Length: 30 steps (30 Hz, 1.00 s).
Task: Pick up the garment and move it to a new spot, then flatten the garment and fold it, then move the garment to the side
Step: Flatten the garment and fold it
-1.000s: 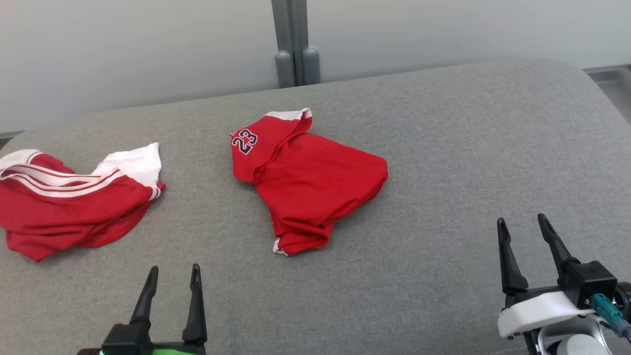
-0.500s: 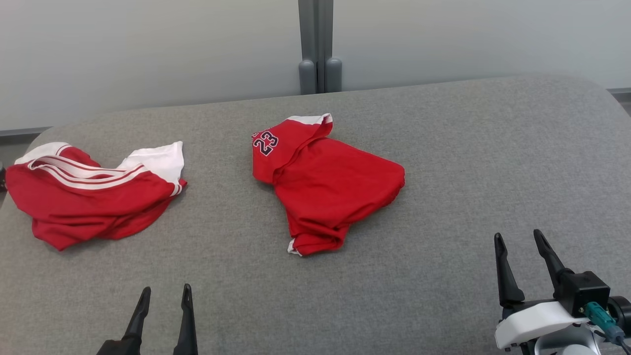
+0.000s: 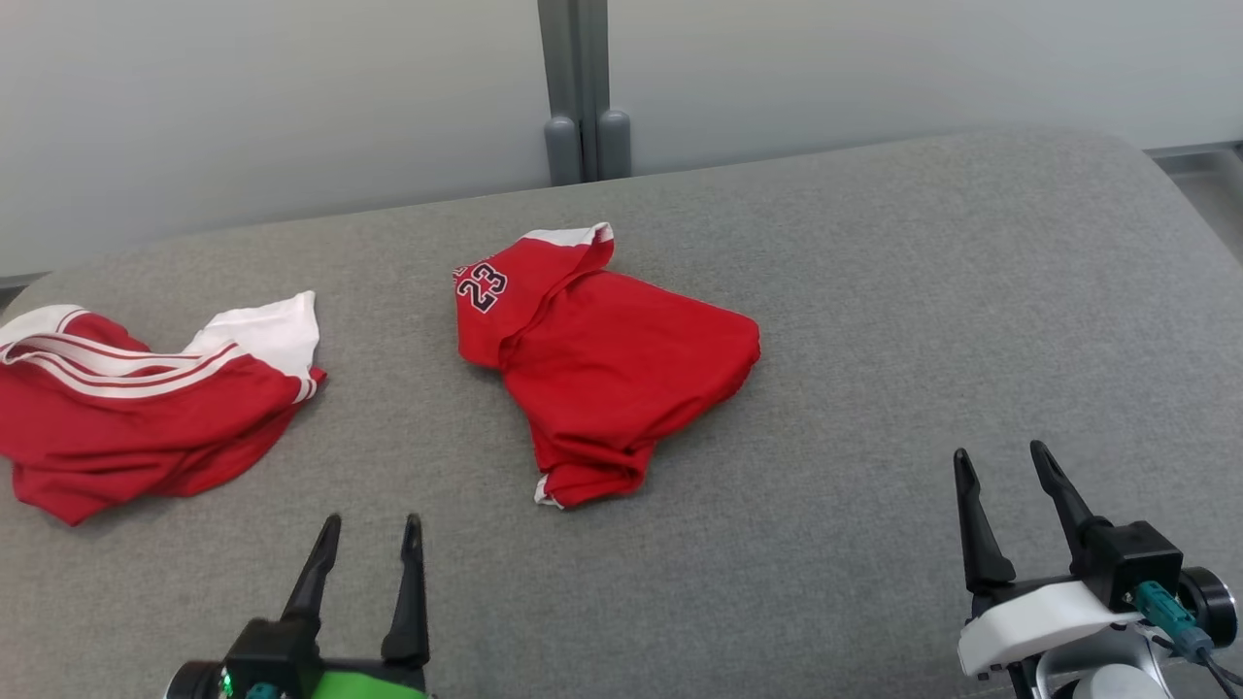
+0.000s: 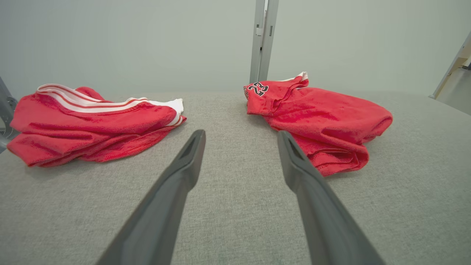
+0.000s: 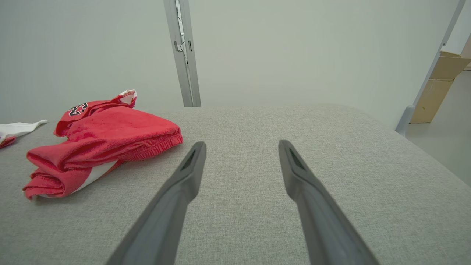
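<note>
Pick-up step not yet begun, I'd say. L fingers (image 3: 313, 573) & R fingers (image 3: 974, 524) are hanging spread wide, empty, over grey worktop (image 3: 874, 291). Red "23" garment (image 3: 612, 379) is lying crumpled ahead-right of L fingers, ahead-left of R fingers, well apart from both. Next move is likely calling for reaching fwd and pinching an edge. Striped garment (image 3: 136, 417) is lying ahead-left of L fingers, not blocking.

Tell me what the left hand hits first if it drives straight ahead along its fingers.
Likely nothing at first: the left hand points into the bare gap on the cushion between the striped garment and the numbered garment. It may brush the numbered garment's edge; depth is unclear.
</note>
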Available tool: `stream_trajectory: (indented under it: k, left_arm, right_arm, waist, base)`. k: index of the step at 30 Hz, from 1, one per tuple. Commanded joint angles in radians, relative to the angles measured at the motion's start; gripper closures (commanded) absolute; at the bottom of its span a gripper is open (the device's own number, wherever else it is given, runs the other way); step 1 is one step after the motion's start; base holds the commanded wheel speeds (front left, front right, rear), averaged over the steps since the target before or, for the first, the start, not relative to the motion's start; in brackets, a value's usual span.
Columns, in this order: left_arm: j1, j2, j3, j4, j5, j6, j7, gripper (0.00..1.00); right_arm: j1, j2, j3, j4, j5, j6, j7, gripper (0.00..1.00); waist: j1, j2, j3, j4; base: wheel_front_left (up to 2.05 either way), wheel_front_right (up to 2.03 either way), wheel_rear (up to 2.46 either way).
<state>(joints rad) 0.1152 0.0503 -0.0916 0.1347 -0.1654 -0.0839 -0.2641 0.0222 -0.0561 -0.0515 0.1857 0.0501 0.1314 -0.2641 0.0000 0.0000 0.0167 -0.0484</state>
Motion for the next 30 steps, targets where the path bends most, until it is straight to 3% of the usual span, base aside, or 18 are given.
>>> stream_trajectory:
  k: [1, 8, 17, 21, 30]
  left_arm:
    - [-0.055, 0.0, -0.027, -0.001, 0.014, -0.009, -0.001, 0.0]
    - [-0.3, 0.001, -0.226, 0.063, 0.051, -0.035, -0.001, 0.0]
    - [-0.606, 0.003, -0.481, 0.315, 0.022, -0.045, 0.043, 0.0]
    - [-0.71, 0.003, -0.523, 0.423, 0.013, -0.036, 0.098, 0.0]
    - [-0.832, 0.022, -0.511, 0.696, 0.043, 0.053, 0.187, 0.0]
  right_arm:
    - [-0.02, -0.003, 0.005, -0.002, 0.003, -0.001, -0.001, 0.0]
    - [-0.088, -0.002, 0.05, -0.007, 0.015, -0.001, -0.001, 0.0]
    - [-0.145, 0.005, 0.087, -0.015, 0.062, -0.001, -0.001, 0.0]
    - [-0.162, 0.006, 0.092, -0.017, 0.098, -0.001, -0.001, 0.0]
    - [-0.176, 0.006, 0.092, -0.01, 0.132, -0.001, -0.001, 0.0]
  waist:
    - [0.0, 0.0, 0.019, -0.033]
    - [0.0, 0.0, 0.092, -0.141]
    - [0.0, 0.0, 0.201, -0.291]
    - [0.0, 0.0, 0.248, -0.33]
    - [0.0, 0.0, 0.277, -0.365]
  base:
    - [0.0, 0.0, 0.0]
    - [0.0, 0.0, 0.0]
    - [0.0, 0.0, 0.0]
    - [0.0, 0.0, 0.0]
    - [0.0, 0.0, 0.0]
